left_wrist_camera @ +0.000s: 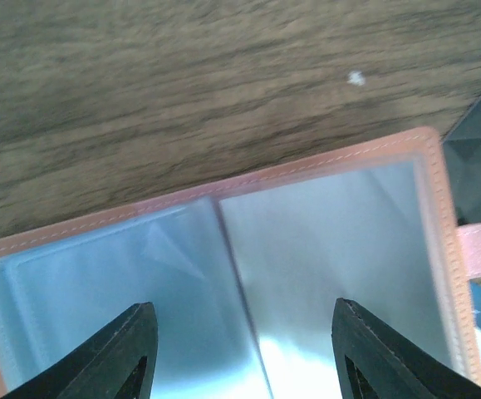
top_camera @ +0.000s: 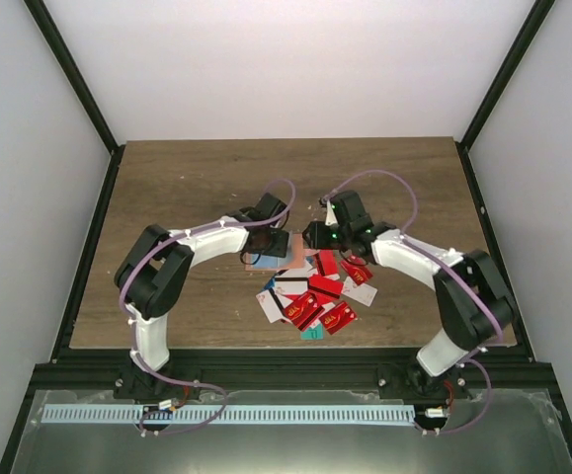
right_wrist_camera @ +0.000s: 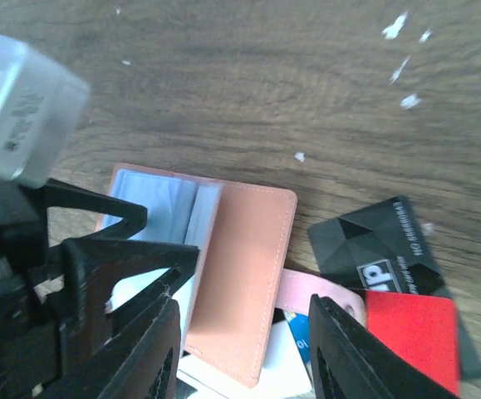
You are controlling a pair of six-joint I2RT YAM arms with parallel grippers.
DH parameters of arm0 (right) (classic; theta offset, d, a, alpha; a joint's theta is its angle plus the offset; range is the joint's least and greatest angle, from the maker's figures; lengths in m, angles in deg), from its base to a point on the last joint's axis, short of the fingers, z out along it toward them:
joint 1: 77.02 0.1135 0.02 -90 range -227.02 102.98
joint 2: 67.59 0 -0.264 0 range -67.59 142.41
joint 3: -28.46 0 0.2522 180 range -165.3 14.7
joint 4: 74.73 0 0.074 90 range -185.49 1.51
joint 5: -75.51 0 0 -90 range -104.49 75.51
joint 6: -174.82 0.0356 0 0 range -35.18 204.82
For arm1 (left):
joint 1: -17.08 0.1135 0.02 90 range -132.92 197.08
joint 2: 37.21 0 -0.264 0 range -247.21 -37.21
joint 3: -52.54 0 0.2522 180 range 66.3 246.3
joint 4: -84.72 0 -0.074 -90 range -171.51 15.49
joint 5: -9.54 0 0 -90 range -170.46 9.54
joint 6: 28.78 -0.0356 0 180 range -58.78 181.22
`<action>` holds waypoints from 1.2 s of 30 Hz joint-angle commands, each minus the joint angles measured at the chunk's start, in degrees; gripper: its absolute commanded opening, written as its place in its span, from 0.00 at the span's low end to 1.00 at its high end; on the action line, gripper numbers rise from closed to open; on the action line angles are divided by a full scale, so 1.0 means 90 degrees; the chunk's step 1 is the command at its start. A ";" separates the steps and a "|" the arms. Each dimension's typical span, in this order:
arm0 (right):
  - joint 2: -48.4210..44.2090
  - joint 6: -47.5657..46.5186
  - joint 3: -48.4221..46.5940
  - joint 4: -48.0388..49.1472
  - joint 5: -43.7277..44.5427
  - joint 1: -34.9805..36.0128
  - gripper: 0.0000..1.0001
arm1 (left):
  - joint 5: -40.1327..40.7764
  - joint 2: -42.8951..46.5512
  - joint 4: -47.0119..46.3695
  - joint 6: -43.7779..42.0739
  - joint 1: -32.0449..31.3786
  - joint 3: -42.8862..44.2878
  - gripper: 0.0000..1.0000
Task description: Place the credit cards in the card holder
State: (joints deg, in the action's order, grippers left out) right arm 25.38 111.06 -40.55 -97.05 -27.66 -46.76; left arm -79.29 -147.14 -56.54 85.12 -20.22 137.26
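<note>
The bench (top_camera: 187,178) is brown wood rimmed by a black frame, with pale walls rising close on three sides. Bare wood runs from the arms' wrists out to the far edge, and strips of it show on both flanks.

The left arm (top_camera: 192,242) and right arm (top_camera: 414,257) both bend inward, and their wrists meet near the middle of the bench.

The credit cards (top_camera: 315,296) lie in a loose overlapping heap, mostly red, between the middle and the near edge. The nearest one sits close to the frame.

The card holder (left_wrist_camera: 306,170) lies opened flat just left of the heap, its clear sleeves facing up and its stitched salmon border against the wood. In the right wrist view its near corner overlaps white cards.

The left jaws stand open, one finger (left_wrist_camera: 124,357) over each sleeve. I cannot tell whether they touch the plastic.

The right jaws also stand open, clamped on nothing, above the holder's outer cover and the cards beside it.

A black card (right_wrist_camera: 381,249) lies just right of the holder, partly under a red one. The holder's pink strap (right_wrist_camera: 319,291) reaches to the black card's edge.
</note>
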 commanded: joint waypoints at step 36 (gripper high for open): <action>-0.4054 0.2767 0.3051 -0.2199 0.0662 0.1136 0.78 | -0.0303 0.0785 -0.0458 0.0130 -0.2302 -0.1179 0.71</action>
State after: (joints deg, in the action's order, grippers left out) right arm -6.62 133.37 -13.01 -112.91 -26.43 -37.03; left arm -82.00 -138.11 -56.89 86.37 -40.04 126.97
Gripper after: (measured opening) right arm 0.781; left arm 0.708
